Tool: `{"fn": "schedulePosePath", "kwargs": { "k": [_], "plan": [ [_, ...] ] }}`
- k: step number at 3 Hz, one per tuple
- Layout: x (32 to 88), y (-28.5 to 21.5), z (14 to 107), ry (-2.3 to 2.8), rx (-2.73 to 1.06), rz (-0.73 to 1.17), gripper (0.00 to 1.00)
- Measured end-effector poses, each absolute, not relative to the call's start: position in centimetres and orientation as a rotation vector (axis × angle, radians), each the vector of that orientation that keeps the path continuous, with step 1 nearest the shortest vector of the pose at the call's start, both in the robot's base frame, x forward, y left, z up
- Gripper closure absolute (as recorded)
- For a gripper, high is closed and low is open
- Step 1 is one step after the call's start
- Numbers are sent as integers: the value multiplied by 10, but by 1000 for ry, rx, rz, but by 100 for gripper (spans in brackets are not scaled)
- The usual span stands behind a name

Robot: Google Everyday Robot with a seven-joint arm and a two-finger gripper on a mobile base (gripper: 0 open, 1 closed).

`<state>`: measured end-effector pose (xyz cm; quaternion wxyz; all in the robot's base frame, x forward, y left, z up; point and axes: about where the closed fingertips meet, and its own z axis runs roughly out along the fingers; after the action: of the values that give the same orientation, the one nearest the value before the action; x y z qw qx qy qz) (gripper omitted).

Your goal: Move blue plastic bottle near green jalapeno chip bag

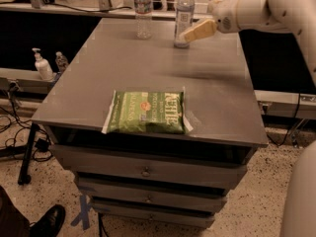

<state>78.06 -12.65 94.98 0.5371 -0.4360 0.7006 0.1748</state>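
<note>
Workshop scene centred on a grey flat-topped metal cabinet (148, 63), with three shallow grey drawers (145, 172) stacked beneath the top.

Lying flat near the front edge, slightly left of centre: a flat rectangular green chip bag (146, 112) with white "Kettle" lettering, a small red-orange emblem and white crimped ends. Long side parallel to the front edge, lettering turned sideways.

Standing upright at the far edge, right of centre: a tall translucent blue-tinted plastic bottle (184, 14) with a white cap and a pale label bearing a small dark square. Well apart from the chip bag, with most of the bare grey top between them.

Standing upright to its left, also at the far edge: a shorter clear ribbed plastic bottle (143, 11).

Reaching in from the upper right: a thick white robot arm (261, 9), ending in a tan two-finger gripper (197, 32). Gripper held above the far right part of the top, just beside the blue-tinted bottle on its right, tip overlapping the bottle's lower half in this view. Cannot tell whether touching, but released, not clenched.

Off to the left, on a low ledge: a white pump dispenser bottle (42, 65) beside a small clear bottle (61, 61). On the speckled floor at bottom left: black cables (10, 127) and a dark shoe (49, 221).
</note>
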Motion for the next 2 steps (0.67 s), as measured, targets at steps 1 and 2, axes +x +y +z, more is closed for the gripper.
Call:
{"fn": "schedulePosePath", "kwargs": {
  "k": [1,2],
  "plan": [
    [817,-118,947,1611,-969,414,0],
    [852,-113,941,1574,-907,402,0]
  ]
}}
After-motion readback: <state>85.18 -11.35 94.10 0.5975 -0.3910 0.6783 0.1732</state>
